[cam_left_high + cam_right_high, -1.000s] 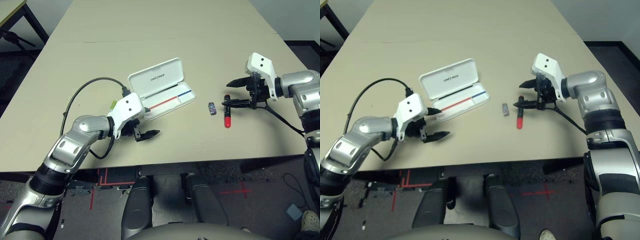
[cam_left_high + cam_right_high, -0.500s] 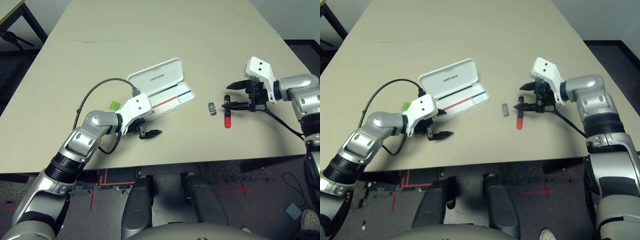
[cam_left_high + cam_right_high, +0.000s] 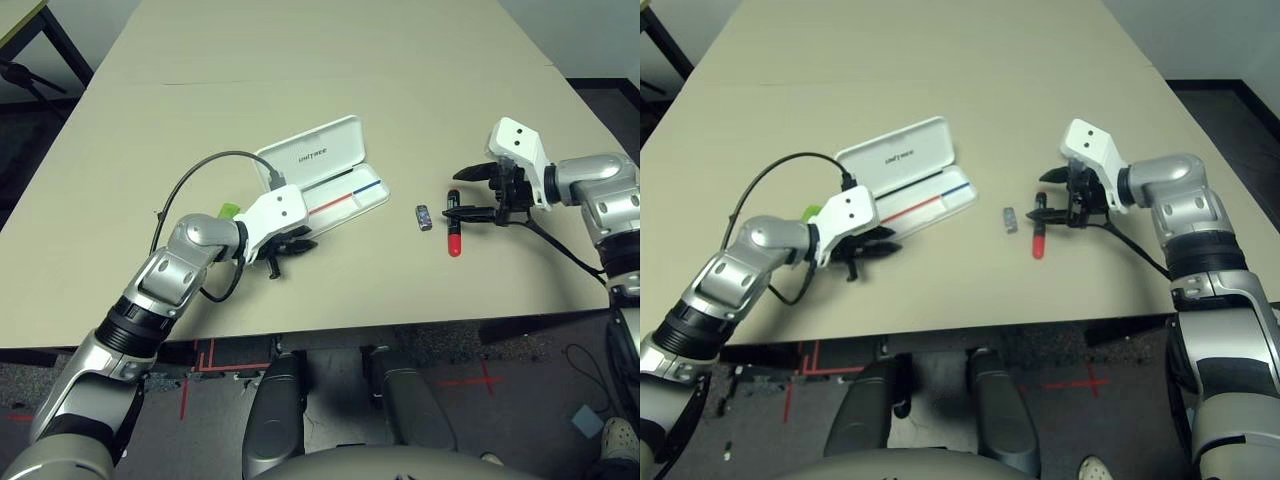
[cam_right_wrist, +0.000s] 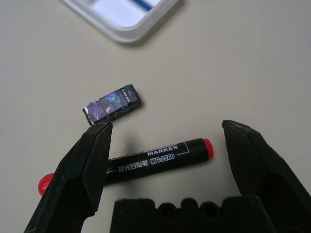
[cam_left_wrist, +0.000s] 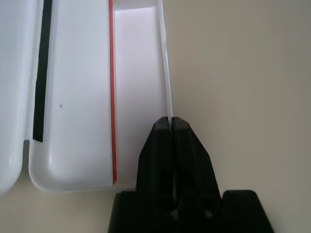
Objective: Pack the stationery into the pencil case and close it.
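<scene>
The white pencil case (image 3: 340, 140) lies open at mid-table, its lid flat behind the tray (image 5: 136, 58). My left gripper (image 3: 300, 243) is at the tray's near-left end, its fingers (image 5: 160, 145) shut on the thin front wall. The black marker with the red cap (image 3: 454, 232) lies to the right, and my right gripper (image 3: 455, 192) is open just above it, one finger over the marker (image 4: 150, 162), the other beyond its black end. The tiny grey-purple block (image 3: 424, 217) rests between marker and case. The highlighter's green cap (image 3: 230, 211) peeks out behind my left wrist; the rest of it is hidden.
A black cable (image 3: 200, 165) loops from my left wrist over the table to the left of the case. The table's front edge (image 3: 400, 322) runs close below both grippers. Bare tabletop (image 3: 330, 60) stretches behind the case.
My left gripper has swung in from the bare table to the case's near end and shut on its front wall. The right gripper has barely shifted over the marker.
</scene>
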{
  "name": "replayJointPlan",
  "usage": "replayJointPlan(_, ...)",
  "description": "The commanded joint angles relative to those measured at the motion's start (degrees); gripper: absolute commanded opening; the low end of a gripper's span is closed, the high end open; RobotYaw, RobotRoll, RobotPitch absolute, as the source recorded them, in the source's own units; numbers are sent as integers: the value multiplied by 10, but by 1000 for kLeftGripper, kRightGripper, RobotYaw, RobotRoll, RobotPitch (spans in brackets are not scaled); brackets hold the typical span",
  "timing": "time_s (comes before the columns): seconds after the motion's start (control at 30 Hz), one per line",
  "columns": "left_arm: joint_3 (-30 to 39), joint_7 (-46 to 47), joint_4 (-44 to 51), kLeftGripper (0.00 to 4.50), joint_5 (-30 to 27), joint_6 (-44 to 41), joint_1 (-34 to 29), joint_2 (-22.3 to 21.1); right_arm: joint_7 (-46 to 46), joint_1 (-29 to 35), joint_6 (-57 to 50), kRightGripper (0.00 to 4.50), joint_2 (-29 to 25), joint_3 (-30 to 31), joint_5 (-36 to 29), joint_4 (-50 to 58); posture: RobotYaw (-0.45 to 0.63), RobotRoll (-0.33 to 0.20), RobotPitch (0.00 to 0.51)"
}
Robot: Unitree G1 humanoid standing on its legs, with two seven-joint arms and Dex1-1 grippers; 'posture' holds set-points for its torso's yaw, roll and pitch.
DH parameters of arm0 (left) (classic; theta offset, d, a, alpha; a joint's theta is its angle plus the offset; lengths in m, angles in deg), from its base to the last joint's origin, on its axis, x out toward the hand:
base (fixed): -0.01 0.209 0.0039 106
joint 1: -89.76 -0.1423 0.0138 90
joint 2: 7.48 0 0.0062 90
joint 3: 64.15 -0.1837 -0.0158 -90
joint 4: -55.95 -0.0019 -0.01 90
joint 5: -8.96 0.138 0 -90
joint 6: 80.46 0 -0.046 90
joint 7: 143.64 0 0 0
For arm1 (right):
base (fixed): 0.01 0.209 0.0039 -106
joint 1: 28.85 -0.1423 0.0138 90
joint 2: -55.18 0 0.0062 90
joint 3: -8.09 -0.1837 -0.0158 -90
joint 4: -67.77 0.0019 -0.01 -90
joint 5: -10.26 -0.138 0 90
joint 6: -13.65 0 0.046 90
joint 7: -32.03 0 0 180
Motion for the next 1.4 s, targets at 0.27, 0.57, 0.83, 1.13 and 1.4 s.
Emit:
replayJointPlan(0.27, -2, -65, -32, 24, 17, 87, 3, -26, 2, 8, 9, 4500, 6, 0, -1, 1, 66, 0, 200)
replayJointPlan(0.57, -7, -120, 4, 24, 26, 125, -18, -66, 3, 14, 13, 4500, 5, 1, 2, -2, 65, 0, 207)
replayJointPlan(0.83, -3, -132, 27, 24, 26, 138, -42, -76, 5, 13, 17, 4500, 8, 3, 6, -10, 75, 0, 209)
replayJointPlan(1.13, -2, -138, 49, 24, 22, 135, -59, -80, 6, 6, 25, 4500, 16, 6, 11, -23, 82, 0, 208)
replayJointPlan(1.4, 12, -116, 51, 1444, 25, 123, -54, -73, 6, 5, 29, 4500, 20, 6, 15, -27, 85, 0, 207)
